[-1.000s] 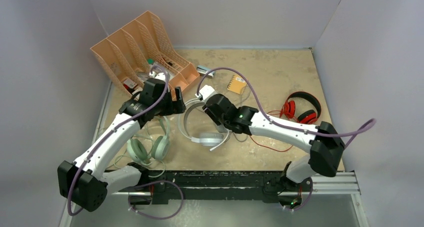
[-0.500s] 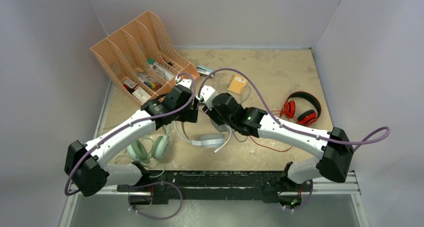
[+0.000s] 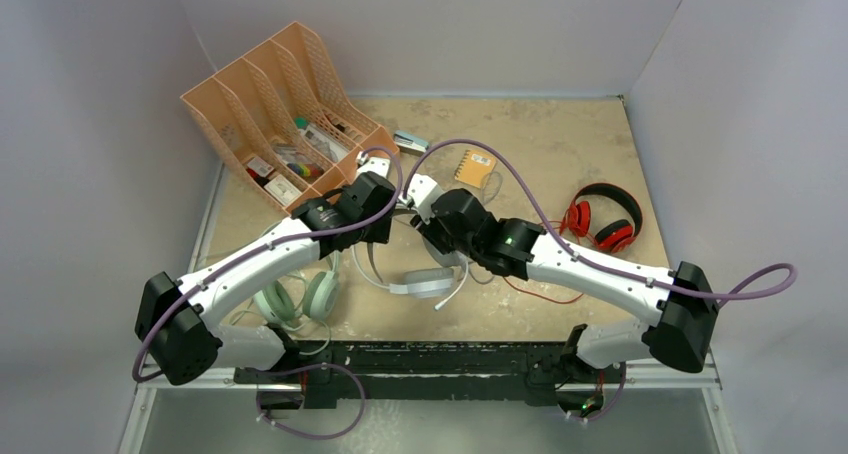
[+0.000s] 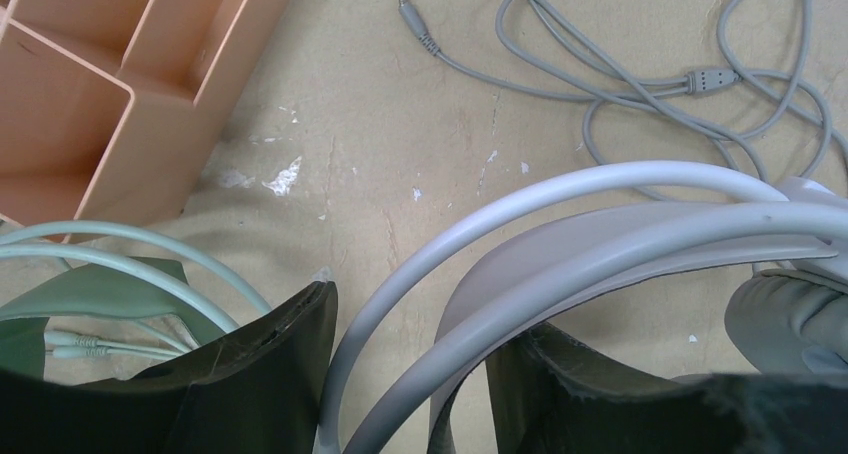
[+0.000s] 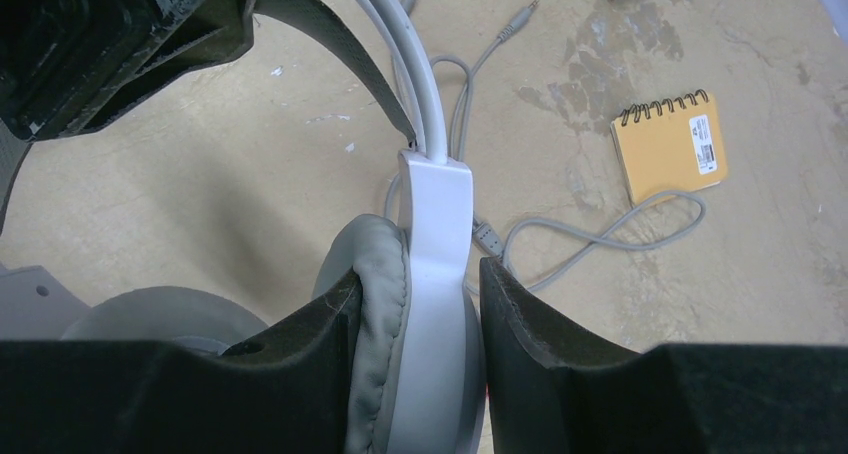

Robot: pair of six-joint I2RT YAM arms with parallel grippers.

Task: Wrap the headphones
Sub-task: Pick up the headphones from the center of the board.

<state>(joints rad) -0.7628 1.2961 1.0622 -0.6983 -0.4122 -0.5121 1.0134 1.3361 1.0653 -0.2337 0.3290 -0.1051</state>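
The white headphones [image 3: 425, 281] lie mid-table, with one earcup on the table and the other raised in my right gripper [image 3: 425, 202]. In the right wrist view my right gripper [image 5: 420, 274] is shut on that earcup [image 5: 435, 234], one finger on the grey pad and one on the white shell. My left gripper [image 3: 388, 214] is open. Its jaws straddle the white headband [image 4: 600, 189] in the left wrist view [image 4: 428, 314]. The grey cord [image 4: 620, 84] lies loose on the table beyond it. The mint-green headphones [image 3: 295, 299] lie at the near left and the red and black ones [image 3: 600, 214] at the right.
An orange desk organizer [image 3: 290, 104] with small items stands at the back left, close to my left gripper, and its corner shows in the left wrist view [image 4: 100, 84]. A yellow spiral notebook [image 3: 475, 166] lies behind the white headset. The red cord [image 3: 540, 292] trails toward the near edge.
My left arm has swung right from beside the organizer to the white headband, and its jaws now straddle it. My right gripper has risen slightly, still holding the earcup.
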